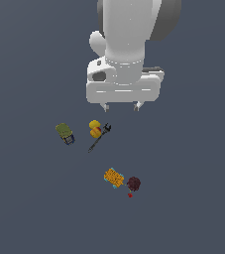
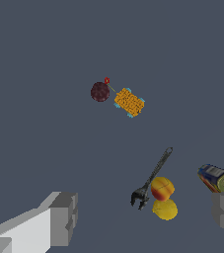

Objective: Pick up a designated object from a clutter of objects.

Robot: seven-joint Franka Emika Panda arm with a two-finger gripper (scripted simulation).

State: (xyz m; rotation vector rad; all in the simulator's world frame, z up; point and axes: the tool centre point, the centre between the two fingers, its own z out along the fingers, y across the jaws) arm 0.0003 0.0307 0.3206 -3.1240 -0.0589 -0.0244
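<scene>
The designated object (image 2: 162,188), a round yellow-orange fruit with a reddish blush, lies on the grey floor and touches a plain yellow lump (image 2: 165,209). In the exterior view the designated object (image 1: 96,132) sits just below the yellow lump (image 1: 93,124). A thin black wrench (image 2: 152,180) lies right beside both. My gripper (image 2: 144,216) hangs open and holds nothing, well above the clutter of objects. The gripper (image 1: 121,106) stands a little toward the exterior view's right of the fruit.
An olive-green boxy piece (image 1: 64,133) lies toward the exterior view's left of the fruit. Farther off rest an orange patterned block (image 1: 114,177) and a dark maroon ball (image 1: 134,183), with a tiny red dot (image 1: 130,195) beside them.
</scene>
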